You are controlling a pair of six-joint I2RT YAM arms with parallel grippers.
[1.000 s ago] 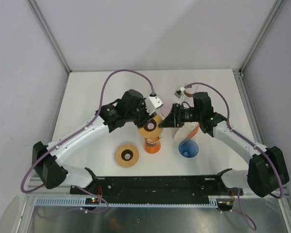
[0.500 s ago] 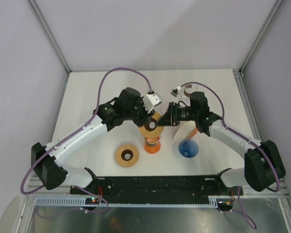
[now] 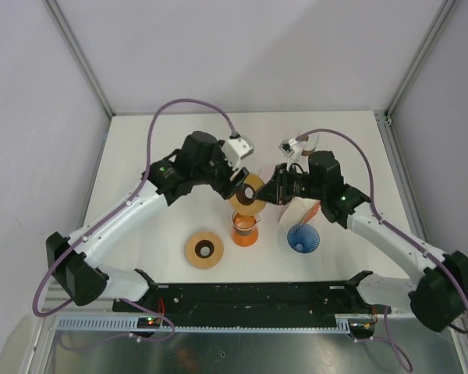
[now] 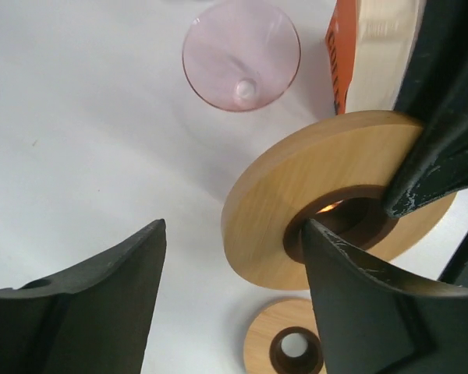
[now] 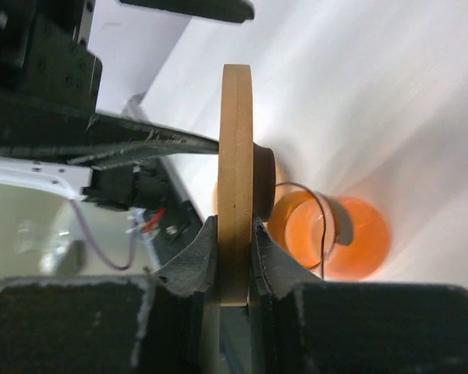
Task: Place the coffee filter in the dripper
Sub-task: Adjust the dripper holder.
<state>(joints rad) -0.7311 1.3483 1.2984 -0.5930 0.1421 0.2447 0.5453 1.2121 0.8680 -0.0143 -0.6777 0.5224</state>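
My right gripper (image 3: 267,192) (image 5: 235,227) is shut on the edge of a wooden ring (image 3: 246,195) (image 5: 235,140). It holds the ring tilted above the orange dripper (image 3: 244,231) (image 5: 337,236). The ring also shows in the left wrist view (image 4: 296,210). My left gripper (image 3: 235,176) (image 4: 234,227) is open and empty, its fingers still around the ring's edge. A white paper piece with an orange edge (image 3: 303,210) lies under my right arm; I cannot tell if it is the filter. An orange printed pack with a pale stack (image 4: 374,54) shows in the left wrist view.
A blue dripper (image 3: 303,238) stands at the front right. A second wooden ring (image 3: 203,249) (image 4: 292,351) lies flat at the front left. A pink glass dripper (image 4: 240,54) lies on the white table (image 3: 164,140). Grey walls stand on three sides.
My right gripper has taken over the raised, tilted wooden ring from my left gripper. My left gripper has barely moved, and its open fingers are still around the ring's edge.
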